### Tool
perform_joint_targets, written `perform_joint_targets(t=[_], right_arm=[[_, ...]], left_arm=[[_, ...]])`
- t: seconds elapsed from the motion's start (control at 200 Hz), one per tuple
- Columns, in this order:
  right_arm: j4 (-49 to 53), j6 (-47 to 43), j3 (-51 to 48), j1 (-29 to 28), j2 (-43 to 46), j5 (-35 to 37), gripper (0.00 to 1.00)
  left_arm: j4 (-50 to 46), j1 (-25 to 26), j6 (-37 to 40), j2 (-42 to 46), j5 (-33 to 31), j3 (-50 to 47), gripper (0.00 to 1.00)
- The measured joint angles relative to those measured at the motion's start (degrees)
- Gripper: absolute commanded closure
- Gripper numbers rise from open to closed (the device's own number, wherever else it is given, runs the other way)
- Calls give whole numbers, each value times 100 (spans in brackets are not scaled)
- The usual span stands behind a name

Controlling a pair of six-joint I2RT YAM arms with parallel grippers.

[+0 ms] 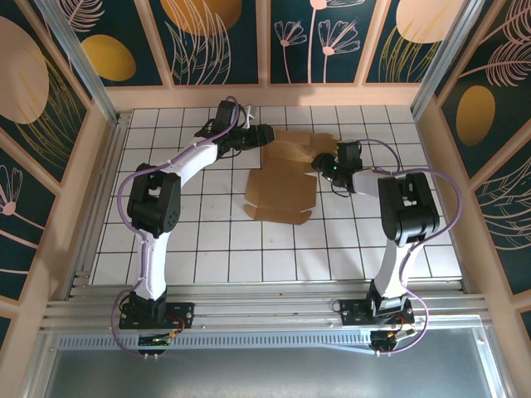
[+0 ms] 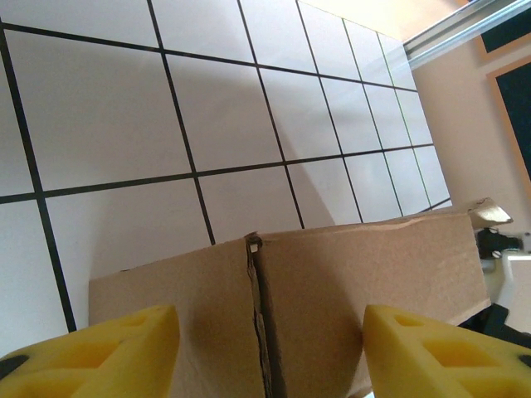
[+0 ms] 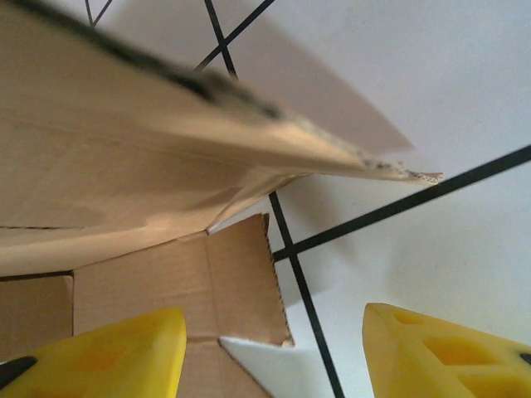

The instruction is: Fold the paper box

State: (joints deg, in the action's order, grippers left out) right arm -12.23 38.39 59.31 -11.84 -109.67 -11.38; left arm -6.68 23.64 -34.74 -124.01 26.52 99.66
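Observation:
The paper box (image 1: 282, 186) is a flat brown cardboard sheet lying mid-table, its far flaps partly lifted. My left gripper (image 1: 267, 135) sits at the sheet's far left edge. In the left wrist view the left gripper (image 2: 270, 356) is open, its yellow fingers (image 2: 91, 352) wide apart over a cardboard panel (image 2: 332, 274) split by a slit. My right gripper (image 1: 318, 163) is at the sheet's right edge. Seen from the right wrist, the right gripper (image 3: 274, 356) is open, with a raised flap (image 3: 124, 166) above it and a flat tab (image 3: 224, 282) beside the left finger.
The white tiled table (image 1: 207, 240) is boxed in by a wooden-framed back wall (image 1: 265, 95) and side walls. An aluminium rail (image 1: 249, 311) runs along the near edge by the arm bases. A metal post (image 2: 465, 29) stands at the far corner.

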Motion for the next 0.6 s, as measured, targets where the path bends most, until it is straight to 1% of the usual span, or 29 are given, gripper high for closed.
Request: perform_joint_targets(t=[0.105,0.22,0.27,0.325,0.466,0.601], right_arm=[[-238,-26,0,0,-184,-162,45],[-487,-13,2,7,-264,-315,51],[-577,-15,4,4,-319,-376,56],[-640,-9,4,0,-361,-431,58],[-815,-17,4,-26,-376,-542,59],[-940,-142,4,-72,-376,-496,53]], left_arm=[[0,0,-2,0,0,0,40],[0,0,-2,0,0,0,40],[0,0,-2,0,0,0,40],[0,0,-2,0,2,0,40],[-2,4,-2,0,0,0,40],[-15,4,-2,0,-2,9,41]])
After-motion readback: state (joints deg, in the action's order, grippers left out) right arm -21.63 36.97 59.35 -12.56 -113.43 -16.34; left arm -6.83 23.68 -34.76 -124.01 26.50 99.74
